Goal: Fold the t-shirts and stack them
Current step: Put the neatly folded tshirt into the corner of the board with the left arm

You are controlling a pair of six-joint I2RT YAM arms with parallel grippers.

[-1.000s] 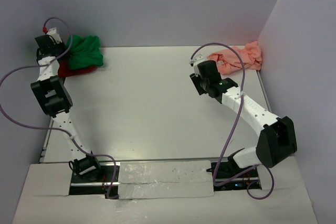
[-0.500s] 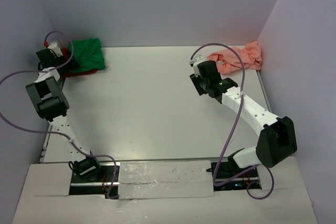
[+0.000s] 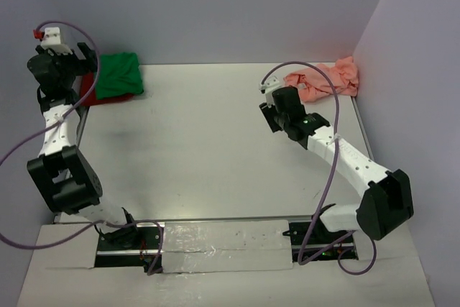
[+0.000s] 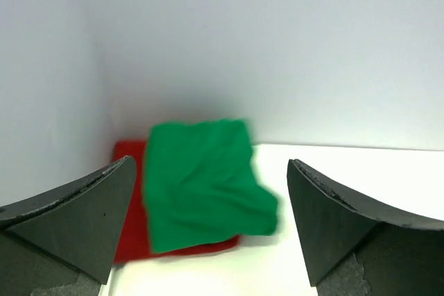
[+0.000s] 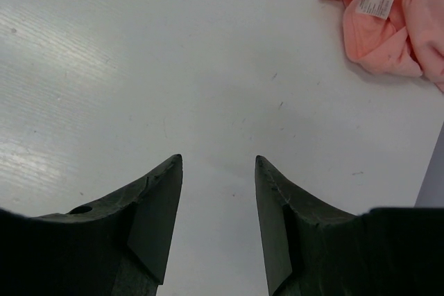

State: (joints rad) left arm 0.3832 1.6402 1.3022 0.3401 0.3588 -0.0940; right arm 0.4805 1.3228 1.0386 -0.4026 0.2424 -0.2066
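My left gripper: wide apart, empty; green shirt atop red shirt.
My right gripper: parted, empty; pink shirt nearby.

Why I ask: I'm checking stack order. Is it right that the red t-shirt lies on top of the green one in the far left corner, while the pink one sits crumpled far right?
Not quite: the green t-shirt lies on top of the red t-shirt, as the left wrist view shows. The pink t-shirt is indeed crumpled far right.
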